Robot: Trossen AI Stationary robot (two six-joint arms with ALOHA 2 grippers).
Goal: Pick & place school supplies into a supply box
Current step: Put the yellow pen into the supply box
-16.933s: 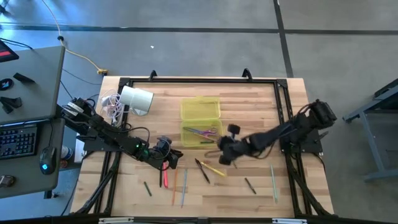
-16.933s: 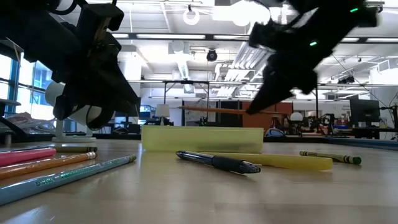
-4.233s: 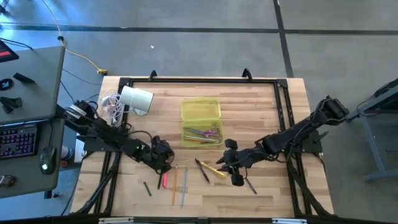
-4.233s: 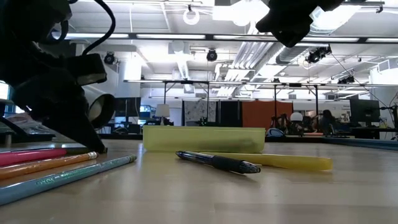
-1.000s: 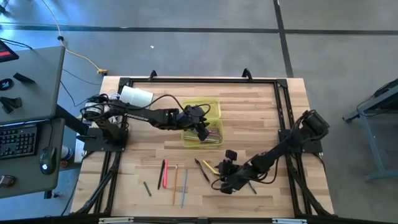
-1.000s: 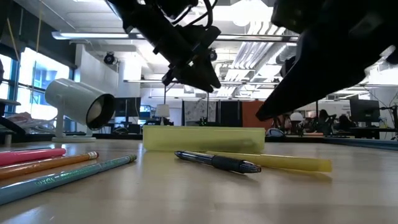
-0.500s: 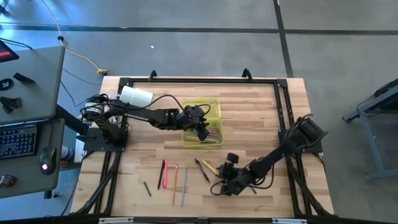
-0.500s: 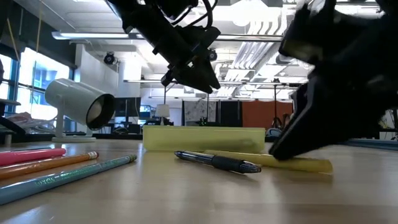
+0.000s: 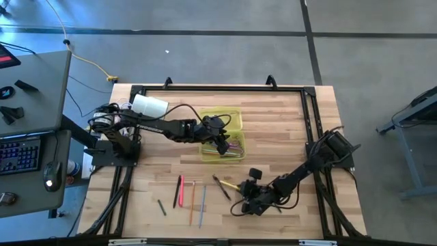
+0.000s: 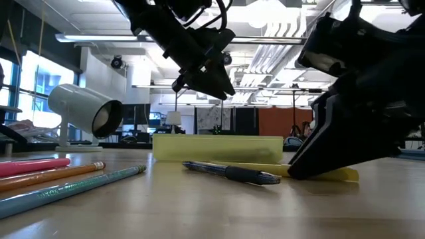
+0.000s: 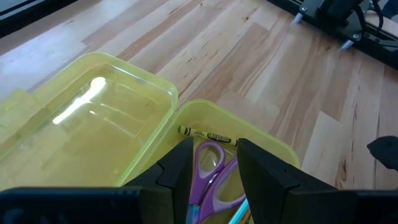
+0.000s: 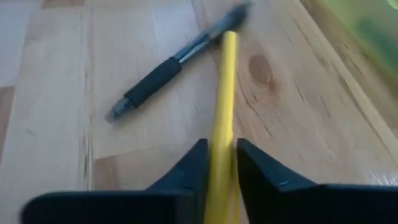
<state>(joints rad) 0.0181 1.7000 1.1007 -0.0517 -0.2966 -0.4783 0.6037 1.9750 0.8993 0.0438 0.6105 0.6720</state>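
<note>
Right gripper [image 12: 219, 163] low at table, fingers closed around yellow pen [image 12: 222, 106], likely for lifting. Left gripper [image 11: 213, 163] hovered over box [image 9: 220, 121], fingers parted, empty, above scissors [image 11: 208, 167] inside.

A white cylindrical lamp head is held up on a stand at the far left corner of the wooden table [image 9: 287, 123], its open end [image 10: 105, 118] dark in the low view. Beside it sits a tangle of white cables [image 9: 120, 115]. A yellow cable [image 9: 87, 60] crosses the grey floor. On a side desk [image 9: 41, 102] left of the table are a keyboard [image 9: 19, 155] and a mouse [image 9: 48, 182].
</note>
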